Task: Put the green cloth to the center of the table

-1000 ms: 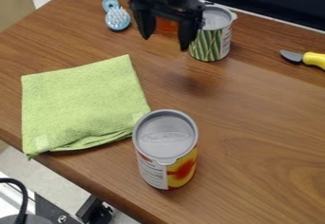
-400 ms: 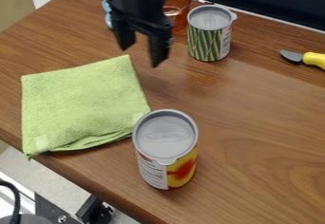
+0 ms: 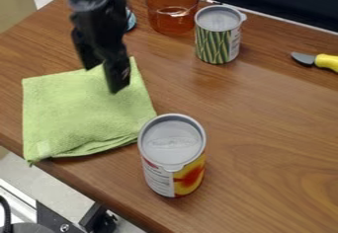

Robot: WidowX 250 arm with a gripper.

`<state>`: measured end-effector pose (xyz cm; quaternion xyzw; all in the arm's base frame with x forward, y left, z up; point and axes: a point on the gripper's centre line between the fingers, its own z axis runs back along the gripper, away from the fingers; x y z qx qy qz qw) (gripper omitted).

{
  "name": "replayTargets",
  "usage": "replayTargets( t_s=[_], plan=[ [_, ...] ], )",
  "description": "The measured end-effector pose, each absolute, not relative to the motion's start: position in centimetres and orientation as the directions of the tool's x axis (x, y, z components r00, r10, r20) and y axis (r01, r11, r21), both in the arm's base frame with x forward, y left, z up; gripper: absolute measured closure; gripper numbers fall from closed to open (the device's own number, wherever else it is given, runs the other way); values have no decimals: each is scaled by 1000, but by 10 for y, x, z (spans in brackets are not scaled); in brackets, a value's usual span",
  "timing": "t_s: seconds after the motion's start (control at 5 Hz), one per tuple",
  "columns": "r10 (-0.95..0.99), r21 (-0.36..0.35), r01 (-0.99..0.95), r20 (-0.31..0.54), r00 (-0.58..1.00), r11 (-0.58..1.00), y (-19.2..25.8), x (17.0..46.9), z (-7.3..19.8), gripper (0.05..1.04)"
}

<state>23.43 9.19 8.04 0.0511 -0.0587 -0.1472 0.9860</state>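
Note:
The black gripper [image 3: 103, 80] hangs over the upper part of the green cloth, pointing down with its two fingers apart and nothing between them. Folded into a rough square, the green cloth [image 3: 82, 111] lies flat on the left side of the wooden table [image 3: 264, 143], close to the table's lower left edge. The gripper hides a bit of the cloth's upper edge.
A can with a red and yellow label [image 3: 173, 155] stands just right of the cloth's lower corner. Farther back are an amber glass cup [image 3: 173, 17], a green-striped can [image 3: 218, 35] and a partly hidden blue brush [image 3: 131, 19]. A yellow-handled knife [image 3: 326, 62] lies at right.
From beside the green-striped can, the gripper has moved left and toward the camera, over the cloth. The amber cup has come into full view. The cloth lies as before.

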Motion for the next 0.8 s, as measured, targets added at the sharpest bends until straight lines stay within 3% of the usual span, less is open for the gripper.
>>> replayTargets(
  t_s=[0.2, 0.4, 0.6, 0.8],
  plan=[
    [-339, 105, 328, 126, 932, 939, 99, 225, 83, 374],
    [-356, 87, 348, 107, 928, 934, 103, 219, 82, 667],
    [-391, 60, 387, 84, 917, 920, 106, 216, 74, 897],
    [-400, 63, 396, 73, 913, 916, 108, 217, 69, 1021]
  ],
)
